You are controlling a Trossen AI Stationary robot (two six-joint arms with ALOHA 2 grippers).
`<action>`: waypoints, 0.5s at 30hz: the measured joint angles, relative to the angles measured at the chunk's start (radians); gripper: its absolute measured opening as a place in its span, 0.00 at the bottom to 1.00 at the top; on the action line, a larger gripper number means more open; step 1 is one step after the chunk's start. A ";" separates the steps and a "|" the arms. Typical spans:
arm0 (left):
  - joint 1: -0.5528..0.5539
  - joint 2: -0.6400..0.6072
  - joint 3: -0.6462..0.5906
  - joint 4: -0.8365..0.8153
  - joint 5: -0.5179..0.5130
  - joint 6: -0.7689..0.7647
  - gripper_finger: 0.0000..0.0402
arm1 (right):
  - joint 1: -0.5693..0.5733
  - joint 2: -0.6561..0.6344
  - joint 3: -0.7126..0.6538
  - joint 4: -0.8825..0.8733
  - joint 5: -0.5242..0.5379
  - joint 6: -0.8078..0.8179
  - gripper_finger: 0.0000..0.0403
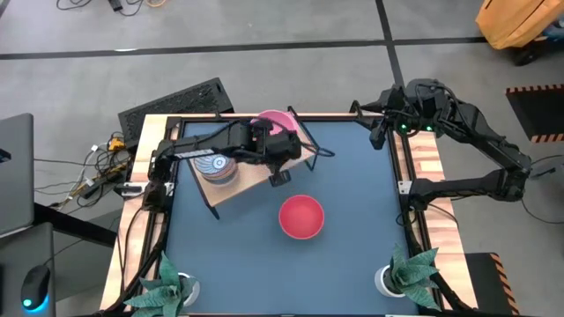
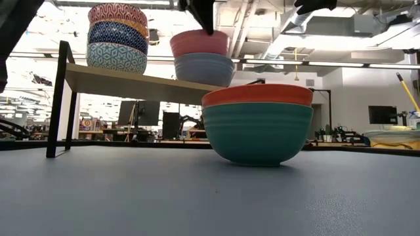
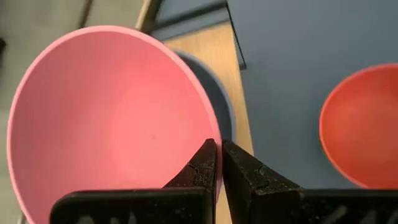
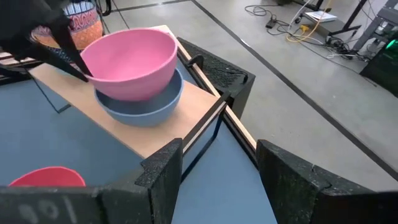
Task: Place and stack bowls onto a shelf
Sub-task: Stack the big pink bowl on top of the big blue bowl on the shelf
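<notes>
A pink bowl point(image 4: 127, 59) sits slightly tilted inside a grey-blue bowl point(image 4: 140, 106) on the wooden shelf point(image 4: 161, 130). My left gripper point(image 3: 217, 149) is over the shelf point(image 1: 256, 180) and is shut on the pink bowl point(image 1: 280, 118). A stack of patterned bowls point(image 2: 118, 36) stands on the shelf's left part. A red bowl point(image 2: 257, 95) rests nested in a green bowl point(image 2: 256, 134) on the blue table, near of the shelf. My right gripper point(image 4: 217, 168) waits open at the far right corner point(image 1: 374, 130). My left gripper pinches the pink bowl's rim point(image 3: 210, 134), one finger point(image 3: 202, 165) inside the bowl and one point(image 3: 245, 171) outside. It comes from above, pointing down point(image 2: 203, 16), on the bowl's side toward the table's near-left. The bowl's underside rests in the grey-blue bowl point(image 2: 203, 69).
Two white pots with green plants stand at the near corners point(image 1: 167, 282) point(image 1: 410, 273). The shelf's thin black legs point(image 2: 56, 98) stand on the table. A black frame point(image 1: 423, 167) rims the table. Open blue tabletop point(image 1: 352, 194) lies right of the shelf.
</notes>
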 joint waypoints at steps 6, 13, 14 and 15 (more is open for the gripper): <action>0.045 0.000 0.000 0.016 0.050 0.060 0.00 | -0.014 0.000 0.000 0.000 -0.001 0.000 0.57; 0.072 0.000 -0.009 0.035 0.164 0.095 0.00 | -0.014 0.000 0.000 0.000 -0.001 0.000 0.57; 0.072 0.000 -0.018 0.043 0.162 0.100 0.00 | -0.014 0.000 0.000 0.000 -0.001 0.000 0.57; 0.073 0.000 -0.027 0.055 0.163 0.103 0.00 | -0.014 0.000 0.000 0.000 -0.001 0.000 0.57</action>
